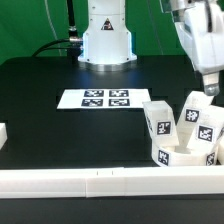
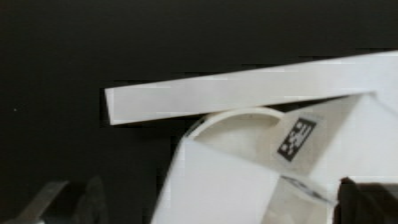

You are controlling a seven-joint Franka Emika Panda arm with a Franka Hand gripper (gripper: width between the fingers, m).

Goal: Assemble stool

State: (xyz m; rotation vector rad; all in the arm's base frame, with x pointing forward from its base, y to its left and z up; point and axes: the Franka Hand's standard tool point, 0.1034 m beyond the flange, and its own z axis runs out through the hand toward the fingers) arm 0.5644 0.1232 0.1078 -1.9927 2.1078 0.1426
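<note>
The round white stool seat (image 1: 178,156) lies at the exterior view's right, close to the front rail, tags on its side. One white block leg (image 1: 157,118) stands behind it. My gripper (image 1: 208,88) comes down from the upper right and is open at a second leg (image 1: 198,122), which stands tilted over the seat. In the wrist view my gripper (image 2: 249,212) has this tagged leg (image 2: 240,170) between its dark fingers (image 2: 365,200). I see a third leg at the exterior view's far right.
The marker board (image 1: 105,98) lies flat mid-table in front of the robot base (image 1: 106,40). A long white rail (image 1: 100,181) runs along the front, and it also shows in the wrist view (image 2: 249,92). A short white rail end (image 1: 3,133) sits at the exterior view's left.
</note>
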